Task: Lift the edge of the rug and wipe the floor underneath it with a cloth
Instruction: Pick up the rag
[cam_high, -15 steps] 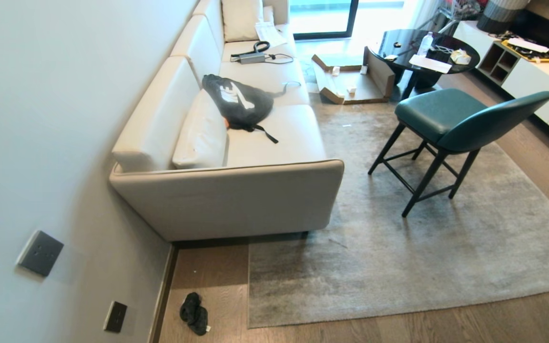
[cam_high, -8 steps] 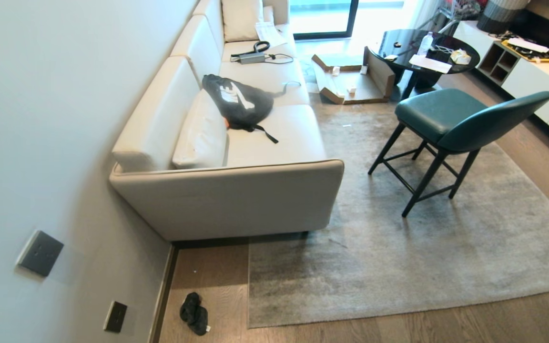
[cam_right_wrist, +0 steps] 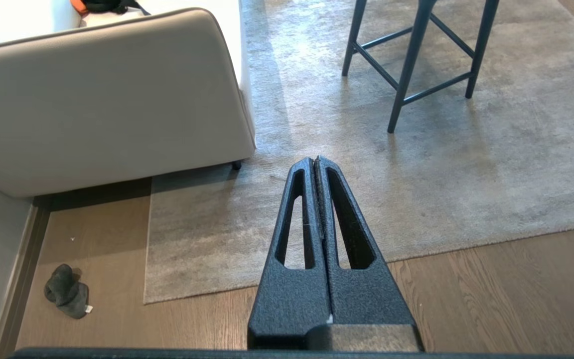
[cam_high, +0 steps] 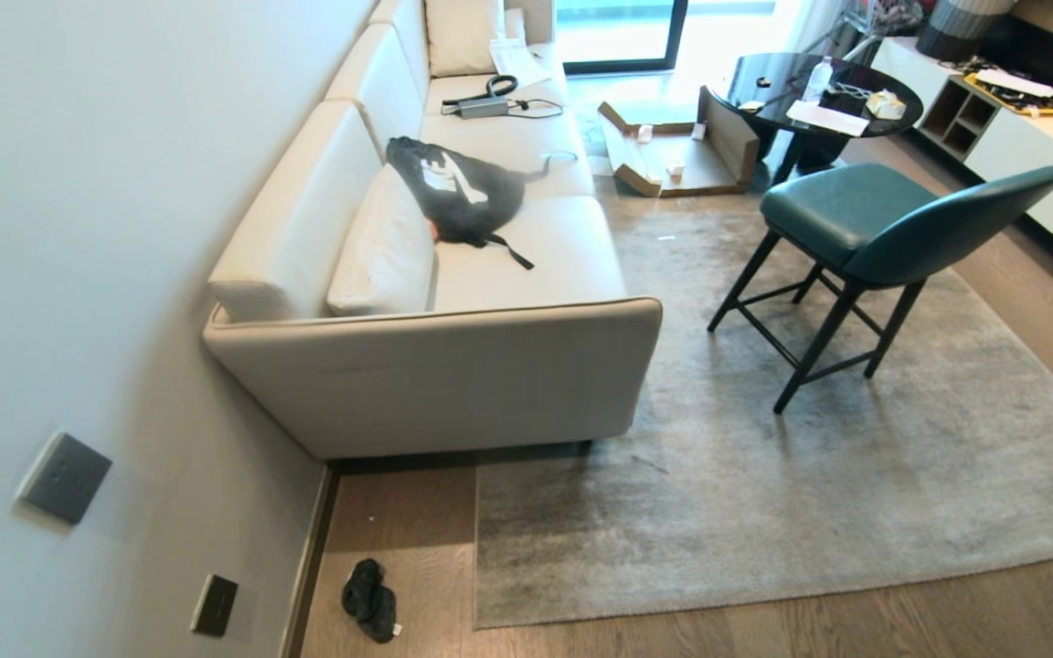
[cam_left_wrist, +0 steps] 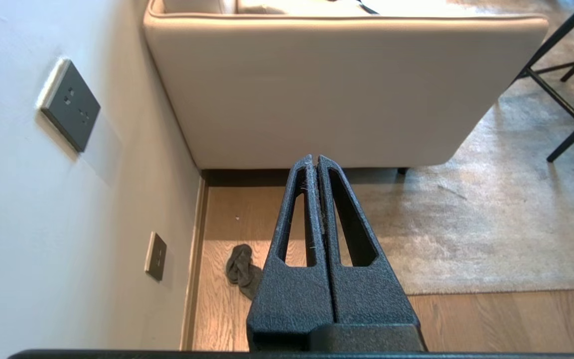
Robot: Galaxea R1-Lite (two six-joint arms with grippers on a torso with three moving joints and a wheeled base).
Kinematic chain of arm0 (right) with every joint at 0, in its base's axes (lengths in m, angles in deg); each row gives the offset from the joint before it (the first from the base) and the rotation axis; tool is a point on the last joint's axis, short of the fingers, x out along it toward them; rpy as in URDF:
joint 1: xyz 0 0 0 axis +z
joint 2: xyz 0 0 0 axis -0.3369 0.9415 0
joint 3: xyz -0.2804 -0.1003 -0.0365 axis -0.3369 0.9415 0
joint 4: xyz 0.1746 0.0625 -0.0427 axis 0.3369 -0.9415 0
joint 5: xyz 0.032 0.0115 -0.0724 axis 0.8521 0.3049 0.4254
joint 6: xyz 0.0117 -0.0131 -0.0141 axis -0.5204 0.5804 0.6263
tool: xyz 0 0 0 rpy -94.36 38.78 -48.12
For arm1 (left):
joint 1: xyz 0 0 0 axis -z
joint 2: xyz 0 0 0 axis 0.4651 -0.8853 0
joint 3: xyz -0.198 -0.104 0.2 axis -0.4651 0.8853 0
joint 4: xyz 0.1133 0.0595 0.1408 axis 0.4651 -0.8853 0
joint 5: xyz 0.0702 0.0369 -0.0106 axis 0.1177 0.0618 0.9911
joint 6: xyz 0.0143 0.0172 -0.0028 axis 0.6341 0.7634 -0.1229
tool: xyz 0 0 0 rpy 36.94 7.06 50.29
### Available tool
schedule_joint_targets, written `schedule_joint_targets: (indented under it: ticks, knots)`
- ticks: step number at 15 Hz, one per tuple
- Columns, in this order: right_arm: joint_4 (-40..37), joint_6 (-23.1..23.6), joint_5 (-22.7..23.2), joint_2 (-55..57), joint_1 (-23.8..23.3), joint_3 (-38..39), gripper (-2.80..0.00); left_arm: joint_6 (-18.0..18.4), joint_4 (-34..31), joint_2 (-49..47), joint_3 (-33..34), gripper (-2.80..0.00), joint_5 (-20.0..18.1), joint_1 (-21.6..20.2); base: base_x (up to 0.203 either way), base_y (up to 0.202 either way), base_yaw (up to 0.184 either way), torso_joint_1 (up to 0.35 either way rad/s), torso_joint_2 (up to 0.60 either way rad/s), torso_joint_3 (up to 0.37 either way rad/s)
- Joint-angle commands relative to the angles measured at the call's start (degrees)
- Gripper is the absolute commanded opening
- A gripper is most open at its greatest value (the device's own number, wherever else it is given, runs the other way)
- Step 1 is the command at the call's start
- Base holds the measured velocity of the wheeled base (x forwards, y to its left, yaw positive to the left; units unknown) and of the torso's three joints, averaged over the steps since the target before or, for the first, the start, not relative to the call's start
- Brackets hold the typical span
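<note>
Left hand (cam_left_wrist: 317,160) closed, empty, cloth (cam_left_wrist: 242,271) on floor (cam_left_wrist: 491,319) below

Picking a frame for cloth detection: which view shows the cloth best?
Right wrist view: the cloth lies whole on the floor, white tag visible. In the left wrist view the shut left gripper covers part of it. Head view shows it whole but smaller.

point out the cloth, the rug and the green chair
cloth (cam_high: 369,599), head view, middle of the crumpled bundle
rug (cam_high: 764,512), head view, bare pile near the front edge
green chair (cam_high: 833,206), head view, seat cushion
</note>
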Motion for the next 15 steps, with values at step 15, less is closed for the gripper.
schedule_joint_targets:
  ticks: [15]
  knots:
    - [0.01,-0.22,-0.12,0.09,0.00,-0.03,-2.80,-0.04,0.02,0.00,0.01,-2.80,0.03,0.00,0.000,0.000,0.000,-0.154,0.42,0.264]
